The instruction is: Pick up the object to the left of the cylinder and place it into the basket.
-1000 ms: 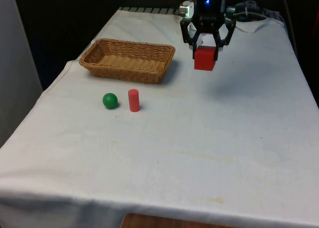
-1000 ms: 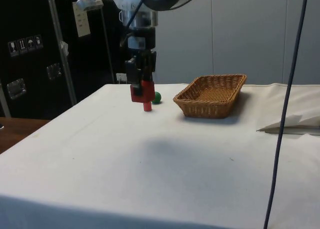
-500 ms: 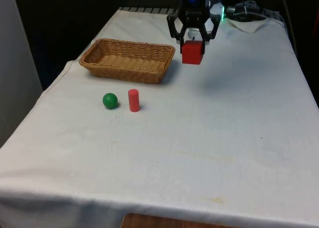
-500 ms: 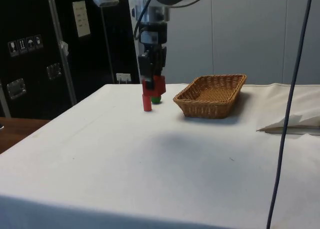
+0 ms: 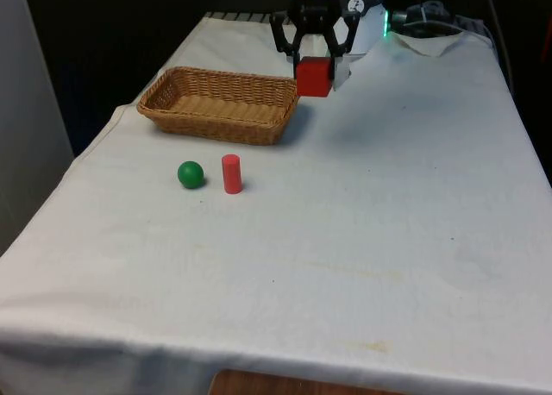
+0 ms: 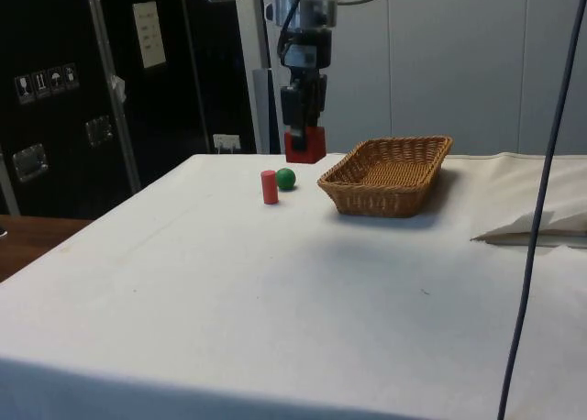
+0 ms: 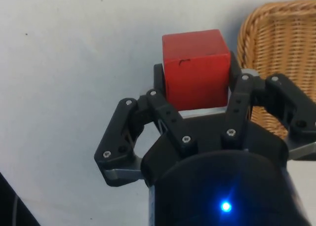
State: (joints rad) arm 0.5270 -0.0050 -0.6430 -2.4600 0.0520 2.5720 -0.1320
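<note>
Cube: a red cube (image 5: 313,76) is pinched between the fingers, lifted clear of the cloth, just beside the basket's near corner on the front view's right.
Disagreement: the task asks for the thing left of the cylinder; in the front view that is the ball, not the cube.
Ball: a green ball (image 5: 191,174) lies on the cloth just beside the cylinder, on the front view's left of it, untouched.
Cylinder: a red cylinder (image 5: 231,173) stands upright on the cloth, near the basket's front wall but apart from it.
Basket: a wicker basket (image 5: 170,106) sits on the table; nothing shows inside it.
Progress: a lift is done, yet judged by the task the ball is not yet picked and nothing is placed.
Left to do: by the look of it, the cube is close to a drop over the rim; the ball's pick and placing remain.
Gripper: the gripper (image 5: 311,60) points straight down, closed on the cube's sides (image 7: 196,68).
Arm: the wrist hangs vertically above the table's far part, in the side view just short of the basket (image 6: 390,173).
</note>
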